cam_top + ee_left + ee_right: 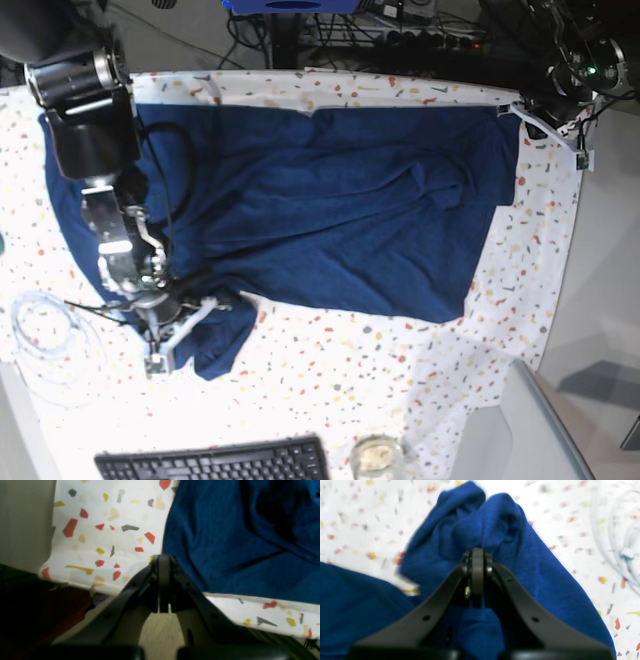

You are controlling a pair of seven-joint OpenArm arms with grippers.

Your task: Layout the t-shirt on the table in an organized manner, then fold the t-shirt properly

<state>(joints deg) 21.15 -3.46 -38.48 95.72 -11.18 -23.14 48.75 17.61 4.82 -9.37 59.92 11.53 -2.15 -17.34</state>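
Blue t-shirt [330, 210] spread across speckled table [330, 375]. Right gripper [477, 552] pinches bunched sleeve. Left gripper [163, 558] closed, empty, at table edge beside shirt.

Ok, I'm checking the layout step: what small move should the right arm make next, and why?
Probably pull the pinched fabric outward and lay it flat. The right gripper is shut on a bunched fold of the t-shirt, and that corner lies crumpled on the table while the rest is mostly spread.
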